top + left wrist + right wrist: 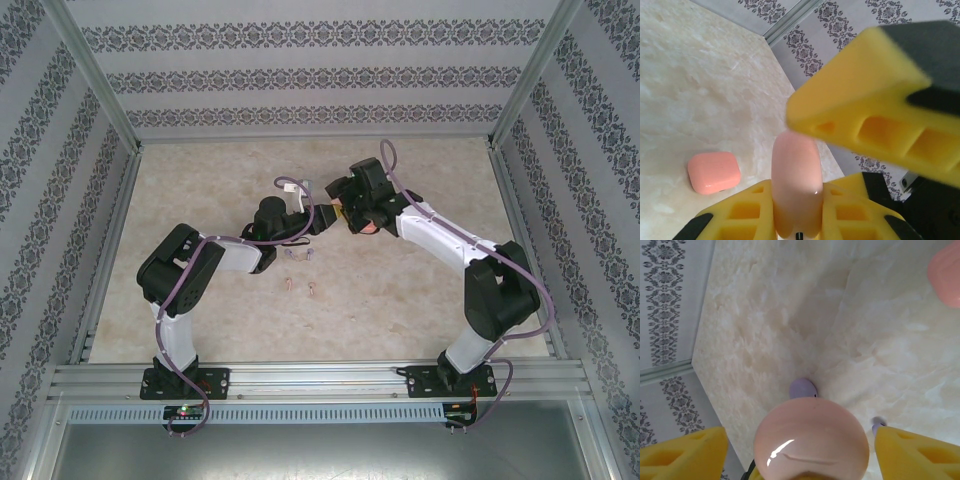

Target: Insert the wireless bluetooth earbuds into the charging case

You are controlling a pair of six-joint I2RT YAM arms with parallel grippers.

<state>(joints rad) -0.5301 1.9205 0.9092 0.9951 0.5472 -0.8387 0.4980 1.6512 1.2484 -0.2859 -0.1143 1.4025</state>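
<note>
- my left gripper is clamped right down on the pale pink glossy rounded plastic charging case, with one yellow ribbed finger on each side. the case looks lifted clear of the beige marbled table.
- my right gripper is wide open and straddles the same case end-on. there is a clear gap on one side, and the other finger sits just beside the shell. it holds nothing.
- the case reads as a smooth closed pebble in both wrist views. no raised lid is visible, and i can't make out the hinge.
- top view: two tiny purple stemmed earbuds lie on the table, nearer my bases than the grippers.
- two pinkish earbuds lie a little nearer again. they're too small to tell pale pink from coral.
- the right wrist view also catches a purple bud on the table, just past the held case.
- a coral rounded-square case lies flat and closed on the table, well apart from the pink one.
- progress, my read: early. no bud is seated in any case that i can see, and every bud in view is loose on the table.
- left to do: get the pink lid open, pick the matching buds, seat them stem-down, then do the same for the other colours.
- risk: the shell is glossy and gripped on its curved sides, so it could twist or squirt out when the lid is pried.
</note>
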